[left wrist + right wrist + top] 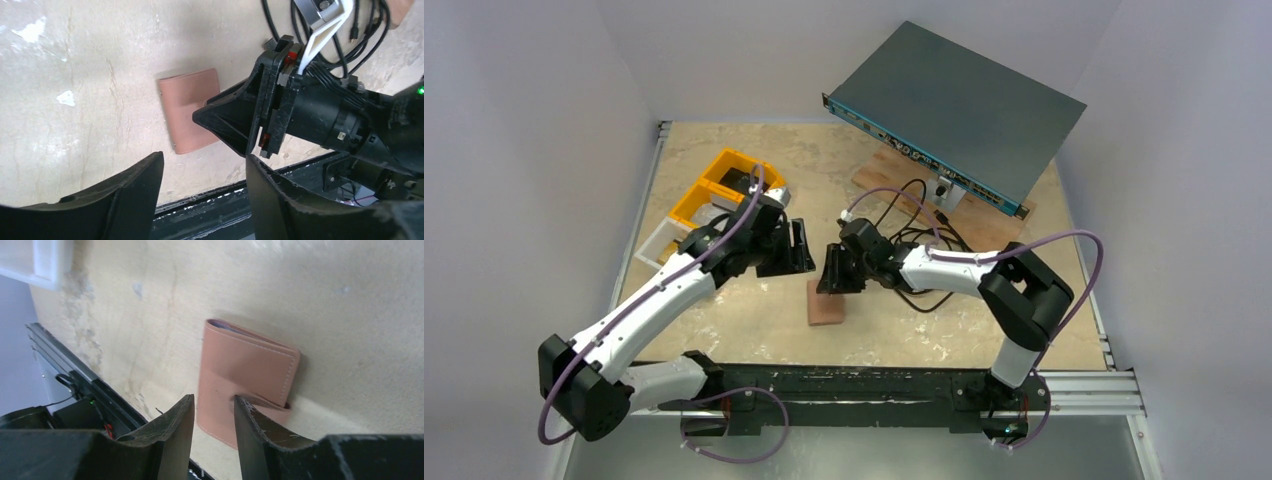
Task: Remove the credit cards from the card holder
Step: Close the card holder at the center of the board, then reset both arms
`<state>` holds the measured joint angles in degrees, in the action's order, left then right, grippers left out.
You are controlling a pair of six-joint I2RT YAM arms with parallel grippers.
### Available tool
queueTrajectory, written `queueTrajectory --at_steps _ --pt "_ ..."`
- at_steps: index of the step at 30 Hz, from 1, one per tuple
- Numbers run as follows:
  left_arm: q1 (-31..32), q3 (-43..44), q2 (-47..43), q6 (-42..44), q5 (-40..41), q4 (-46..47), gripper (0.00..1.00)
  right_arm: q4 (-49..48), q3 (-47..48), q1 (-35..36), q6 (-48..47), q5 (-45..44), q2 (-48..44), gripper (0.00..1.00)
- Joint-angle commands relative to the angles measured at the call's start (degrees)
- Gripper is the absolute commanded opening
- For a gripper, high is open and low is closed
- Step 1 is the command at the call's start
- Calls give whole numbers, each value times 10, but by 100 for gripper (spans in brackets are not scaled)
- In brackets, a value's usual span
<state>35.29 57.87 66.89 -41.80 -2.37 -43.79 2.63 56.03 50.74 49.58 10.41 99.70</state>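
Marbled tabletop [754,320]: left claw [205,160] and right claw [214,400] angle toward the card holder [827,303], both apart.

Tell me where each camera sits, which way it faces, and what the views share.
Top external: above and behind the bases, looking down on the table; both arms, left gripper and right gripper show.
Left wrist: on the left arm, looking down by the table's near edge; its own open fingers show below.
Right wrist: on the right arm, slanting down; its own fingers show.
Shared: all three see the closed card holder; left wrist also catches the right gripper.
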Motion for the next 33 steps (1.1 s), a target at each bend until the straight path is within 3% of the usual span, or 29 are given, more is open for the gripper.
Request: queueTrajectory --at_steps 1,5,8,14,17,25,33 --pt "-2 51 -40 44 39 -43 68 16 49 3 -16 -8 -44 37" --pt "-8 71 -75 60 45 -54 83 43 72 2 -23 -24 -81 46" --pt "-15 85 -96 68 51 -64 93 60 84 3 -26 -44 -119 58" --pt "-22 127 -114 86 89 -104 98 72 78 2 -37 -102 -212 87" --pt "-22 138 -125 96 106 -110 99 72 62 2 -46 -148 -264 97" --pt "-22 153 -130 103 129 -116 100 67 30 2 -61 -200 -340 99" --pt "-23 148 -126 102 142 -119 100 60 24 1 -65 -208 -347 99"
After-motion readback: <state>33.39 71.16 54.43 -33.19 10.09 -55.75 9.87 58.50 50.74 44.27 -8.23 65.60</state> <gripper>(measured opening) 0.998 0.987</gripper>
